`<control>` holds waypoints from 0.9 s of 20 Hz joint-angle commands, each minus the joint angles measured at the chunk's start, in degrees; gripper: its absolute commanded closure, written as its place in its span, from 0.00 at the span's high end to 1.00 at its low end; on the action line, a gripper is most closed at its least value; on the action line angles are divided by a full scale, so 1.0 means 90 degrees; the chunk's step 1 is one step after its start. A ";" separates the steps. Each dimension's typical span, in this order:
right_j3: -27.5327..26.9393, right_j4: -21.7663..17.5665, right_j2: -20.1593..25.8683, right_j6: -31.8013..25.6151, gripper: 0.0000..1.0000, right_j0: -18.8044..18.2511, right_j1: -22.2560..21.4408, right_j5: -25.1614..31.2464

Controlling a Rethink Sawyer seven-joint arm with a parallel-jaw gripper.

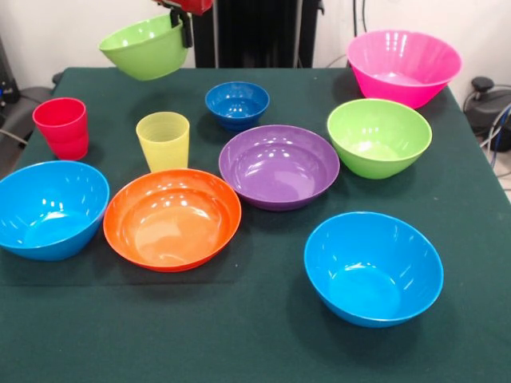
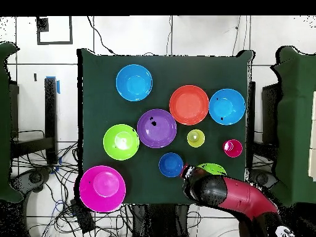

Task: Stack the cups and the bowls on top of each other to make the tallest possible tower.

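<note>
My claw (image 1: 186,28) is clamped on the rim of a green bowl (image 1: 146,48), held tilted in the air at the frame's upper left; it looks light, stiff and slippery, so a rim pinch seems right.

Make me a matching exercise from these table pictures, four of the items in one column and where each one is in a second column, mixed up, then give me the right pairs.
Places are as the front view shows them.

Column one
1. lime green bowl
2. red cup
3. big pink bowl
4. small dark blue bowl

Column two
A. on the table's far right corner
B. held up off the table by the gripper
C. between the far edge and the purple bowl
D. near the left edge, behind a light blue bowl

Pairs: 1-B, 2-D, 3-A, 4-C
</note>
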 commanded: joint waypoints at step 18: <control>0.0280 -0.1060 0.1728 -0.1205 0.00 -0.0988 -0.0292 0.1073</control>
